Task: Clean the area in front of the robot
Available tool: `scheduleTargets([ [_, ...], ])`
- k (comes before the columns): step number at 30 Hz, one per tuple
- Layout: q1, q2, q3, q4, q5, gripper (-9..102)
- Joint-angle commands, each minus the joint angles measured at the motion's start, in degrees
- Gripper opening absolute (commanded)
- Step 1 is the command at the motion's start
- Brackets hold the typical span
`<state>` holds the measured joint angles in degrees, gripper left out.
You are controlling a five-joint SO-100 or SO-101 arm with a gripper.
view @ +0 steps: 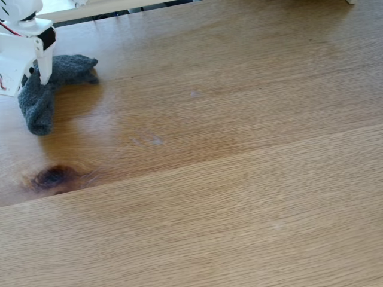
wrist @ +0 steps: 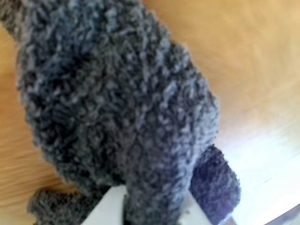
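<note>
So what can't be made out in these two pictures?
- Jaws' tips: the grey cloth bunches over them in the wrist view.
- Arm: cut off by the fixed view's top-left corner.
- Whitish smears on the tabletop: too faint to identify.
- Tabletop under the cloth: hidden.

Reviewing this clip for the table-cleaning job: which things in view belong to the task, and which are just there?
Part of the job:
- wooden tabletop, with faint whitish smears
- grey fuzzy cloth, clamped between the white fingers
- gripper

Just there:
- dark knot in the wood
- white shelf edge at the back
</note>
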<state>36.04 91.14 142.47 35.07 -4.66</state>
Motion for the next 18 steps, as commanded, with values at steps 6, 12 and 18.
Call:
scheduleTargets([
  [6, -31.8, 27.6, -1.6, 16.0, 11.3, 0],
  [12, -55.2, 33.5, -1.5, 19.4, 17.6, 0],
  [18, -75.2, 27.9, -0.5, 10.8, 28.0, 0],
])
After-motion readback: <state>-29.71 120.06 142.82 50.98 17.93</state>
